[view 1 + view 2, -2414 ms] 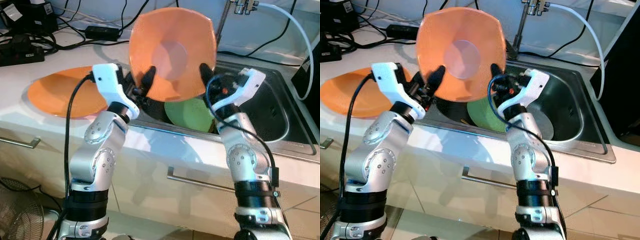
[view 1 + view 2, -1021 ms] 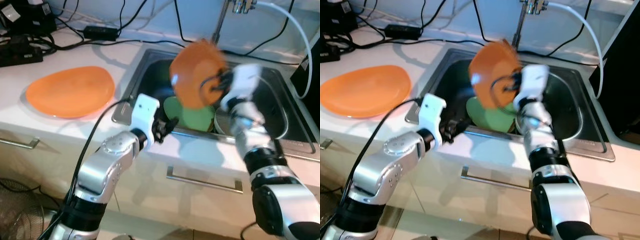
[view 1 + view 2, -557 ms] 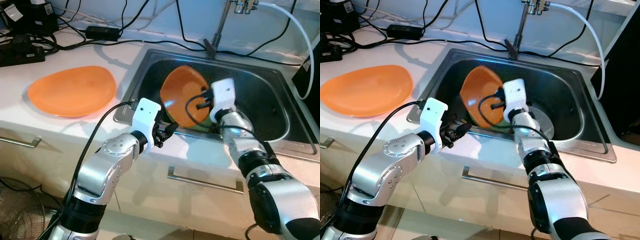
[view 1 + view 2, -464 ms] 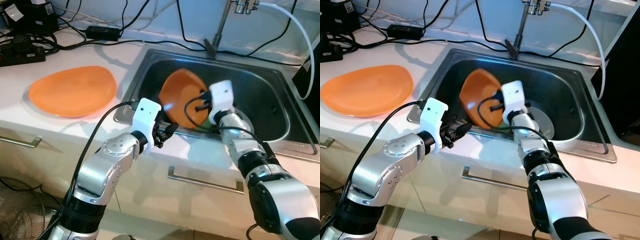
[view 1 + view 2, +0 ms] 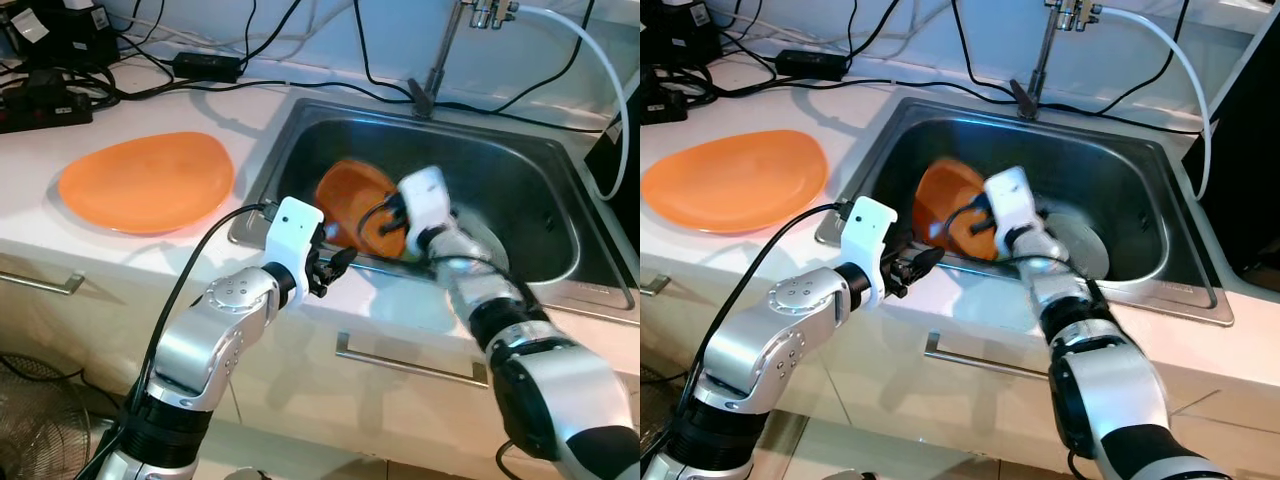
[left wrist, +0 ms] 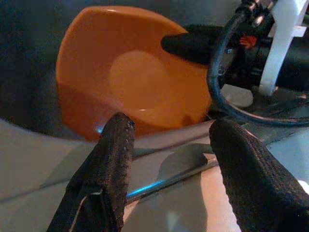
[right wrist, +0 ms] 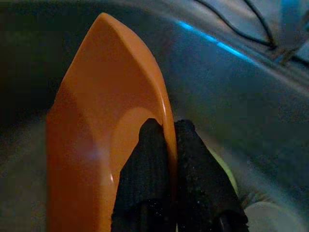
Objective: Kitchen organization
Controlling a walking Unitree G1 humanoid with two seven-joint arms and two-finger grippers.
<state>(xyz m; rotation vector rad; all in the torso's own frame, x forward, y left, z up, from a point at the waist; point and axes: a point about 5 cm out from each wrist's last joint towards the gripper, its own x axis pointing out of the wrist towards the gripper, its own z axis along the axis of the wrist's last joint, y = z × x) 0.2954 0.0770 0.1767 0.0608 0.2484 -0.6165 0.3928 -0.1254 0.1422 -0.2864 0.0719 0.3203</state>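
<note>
While your right tool pinches the orange bowl's rim, the bowl sits tilted inside the sink. Left tool: fingers spread, empty, at the sink's front edge. Counter: one orange plate. Right wrist view adds a green dish behind the bowl.

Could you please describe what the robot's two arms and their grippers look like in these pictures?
Both arms are silver metal with rounded joint housings and black bands near the base. Each wrist carries a white plastic block, and a black cable runs along each arm to it. The left gripper has two long black fingers with a finely textured, rounded surface; the right gripper has the same black textured fingers.
</note>
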